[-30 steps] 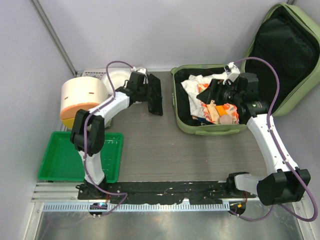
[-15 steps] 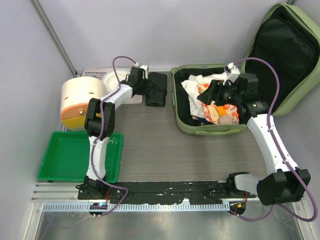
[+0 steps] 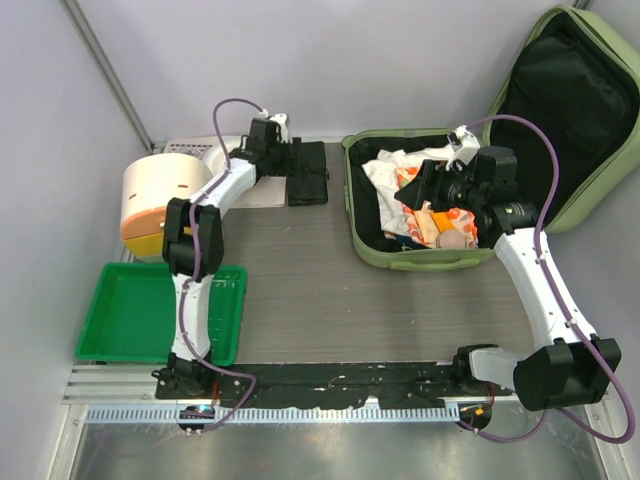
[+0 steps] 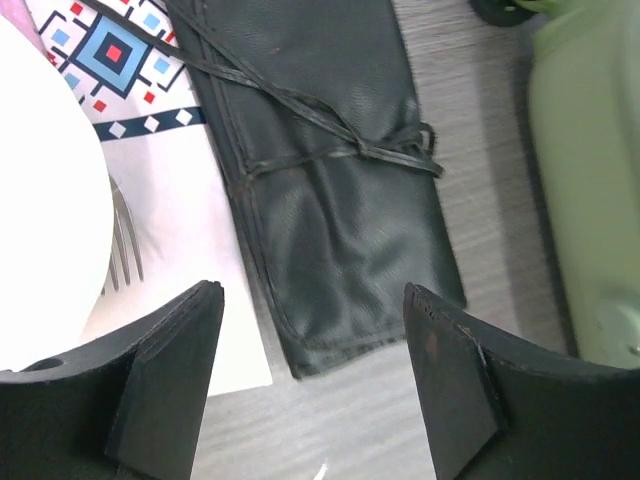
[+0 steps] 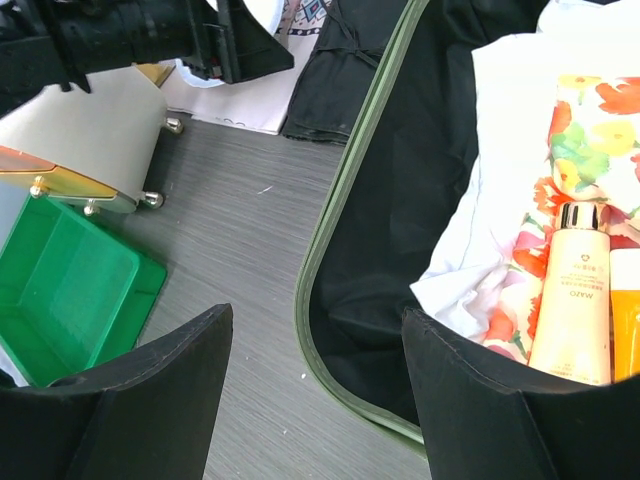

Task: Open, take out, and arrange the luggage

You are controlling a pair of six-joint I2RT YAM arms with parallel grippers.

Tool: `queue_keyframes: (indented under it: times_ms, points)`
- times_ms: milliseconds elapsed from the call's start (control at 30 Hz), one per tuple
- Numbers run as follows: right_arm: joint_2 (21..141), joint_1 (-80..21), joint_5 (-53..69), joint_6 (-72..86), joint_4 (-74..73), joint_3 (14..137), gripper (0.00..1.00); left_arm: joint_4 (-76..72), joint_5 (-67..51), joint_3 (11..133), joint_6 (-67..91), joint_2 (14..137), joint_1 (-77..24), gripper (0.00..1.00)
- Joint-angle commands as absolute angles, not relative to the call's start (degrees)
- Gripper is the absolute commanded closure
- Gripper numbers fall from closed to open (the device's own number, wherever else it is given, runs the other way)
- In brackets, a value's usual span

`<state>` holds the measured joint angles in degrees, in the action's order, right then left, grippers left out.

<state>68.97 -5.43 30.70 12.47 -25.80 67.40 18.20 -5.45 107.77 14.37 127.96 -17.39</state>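
Note:
The luggage (image 3: 420, 262), a pale green suitcase, lies open at the back right, its lid (image 3: 575, 110) leaning up at its right side. White cloth (image 5: 500, 150), floral fabric and a cream bottle (image 5: 570, 290) lie inside. My right gripper (image 3: 420, 183) hovers open over the case's left part, above the clothes. My left gripper (image 3: 285, 162) stands open just over the near end of a black tied roll pouch (image 4: 320, 170). The pouch lies flat on the table left of the luggage (image 4: 590, 180). Nothing is between the left jaws.
A white plate (image 4: 40, 200) and fork (image 4: 125, 250) rest on a patterned placemat (image 4: 120, 60) beside the pouch. A cream-and-orange round container (image 3: 165, 195) stands at the left, with a bright green tray (image 3: 130, 310) in front of it.
My left gripper carried the black pouch toward the back, laid it flat by the placemat and opened, letting go. The right arm has not moved.

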Motion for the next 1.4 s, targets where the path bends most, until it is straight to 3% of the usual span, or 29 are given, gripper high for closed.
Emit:
queue_keyframes:
  times_ms: [0, 267, 400, 533, 767, 967, 1167, 1367]
  points:
    - [67.94, -5.19, 31.38, 10.46, -25.57, 69.26, 0.26, 22.74, -9.66, 106.36, 15.02, 113.85, -17.23, 0.23]
    - [67.24, -5.27, 32.60, 3.35, -29.52, 66.45, 0.26, 31.87, -15.72, 85.46, 4.77, 86.95, -17.23, 0.27]
    - [67.32, -5.54, 34.36, 3.08, -29.79, 65.48, 0.26, 48.31, -26.36, 80.17, -19.35, 76.75, -16.00, 0.29]
    - [68.20, -6.06, 34.89, 2.99, -29.88, 65.65, 0.27, 61.24, -23.30, 73.84, -35.22, 67.43, -14.95, 0.30]
    - [68.03, -6.68, 34.89, 2.72, -30.76, 66.27, 0.27, 76.72, -10.67, 64.98, -54.74, 67.06, -12.48, 0.37]
    - [66.80, -6.59, 33.49, 2.64, -31.29, 66.88, 0.27, 69.46, -3.87, 50.83, -63.44, 66.09, -12.39, 0.49]
    - [66.09, -6.68, 32.61, 2.29, -32.25, 67.85, 0.27, 62.05, -11.14, 46.41, -59.08, 70.74, -14.23, 0.50]
    - [66.01, -6.59, 32.08, 1.59, -33.05, 67.15, 0.26, 49.33, -15.03, 46.67, -44.08, 76.98, -32.30, 0.49]
